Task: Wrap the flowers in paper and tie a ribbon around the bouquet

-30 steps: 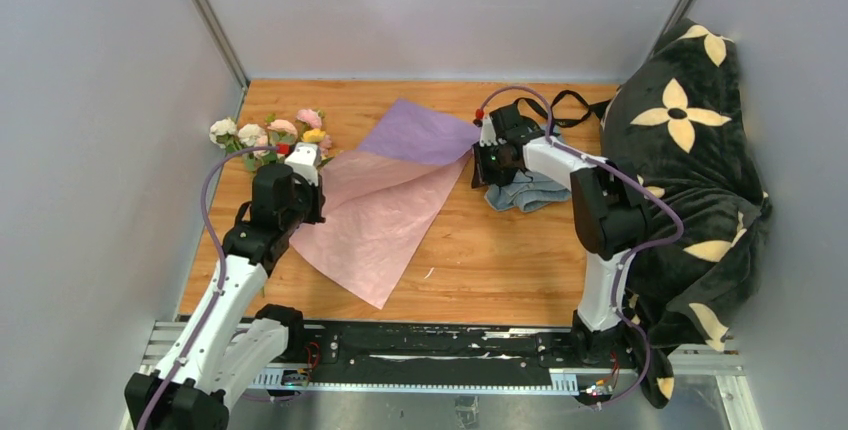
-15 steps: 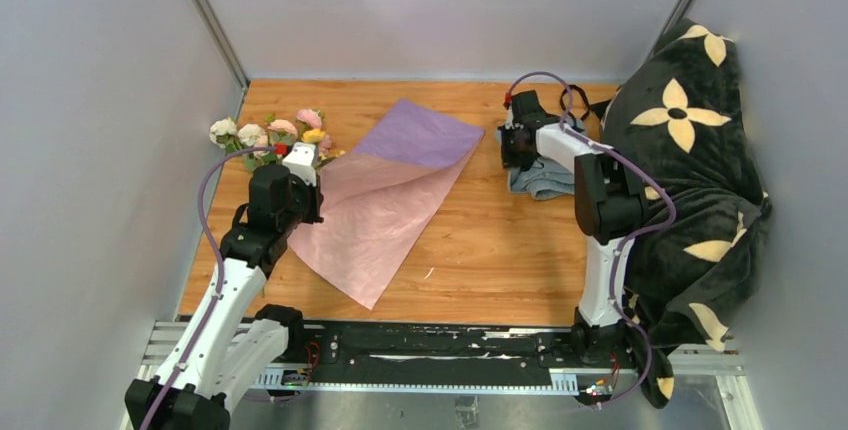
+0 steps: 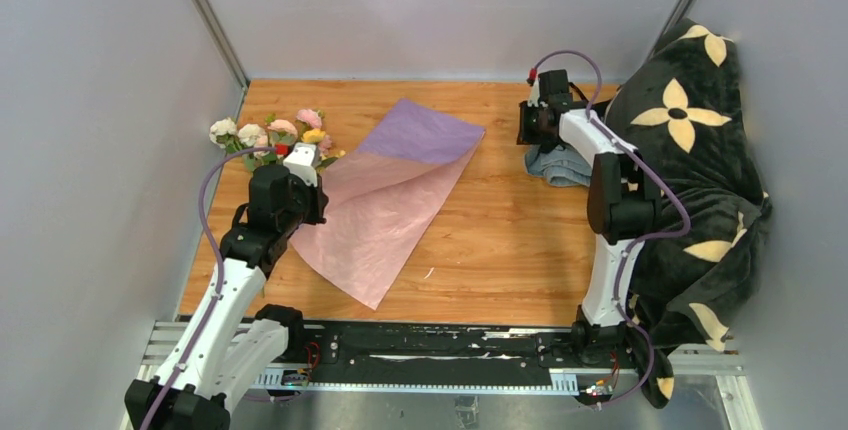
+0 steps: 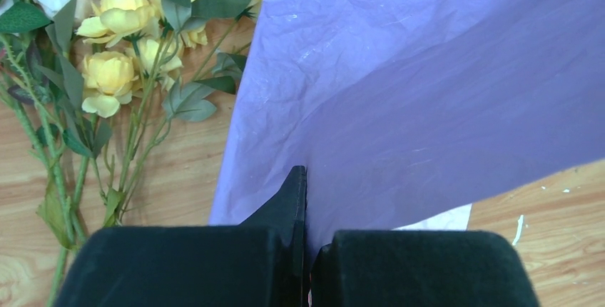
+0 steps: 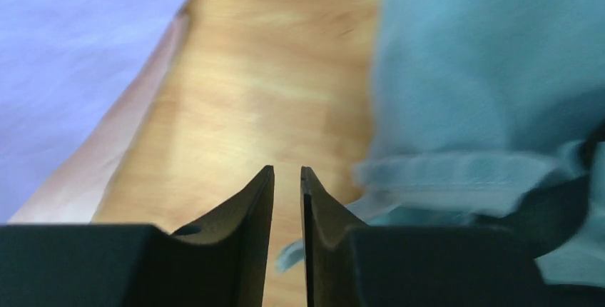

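**Thin sheet at risk of tearing; cloth could be taken up with the ribbon**

At the upper left of the overhead view the flowers (image 3: 270, 135) are seen lying on the bench (image 3: 480, 250), just beside the paper (image 3: 390, 200) but not on it, so no wrapping is judged to be done. The left gripper (image 3: 305, 165) is closed tight on the sheet's left edge, and the pale pink face is folded up over part of the lavender one. If that edge is pulled hard or dragged sideways, the thin crinkly sheet could be torn, or slid away whole, since nothing weighs it down. The stems close by could also be swept aside or trapped under the fold.

Toward the upper right, the right gripper (image 3: 530, 128) is seen at the edge of the grey-blue cloth (image 3: 560, 163), with only a narrow gap between its fingers and nothing in it. The ribbon (image 5: 563, 210) is taken to be the dark band at the lower right of the right wrist view, against the cloth, though blur leaves this uncertain. A grasp made there could take up cloth together with ribbon, or cloth alone. The black flowered blanket (image 3: 690, 180) at the far right lies close to the arm and could be snagged.
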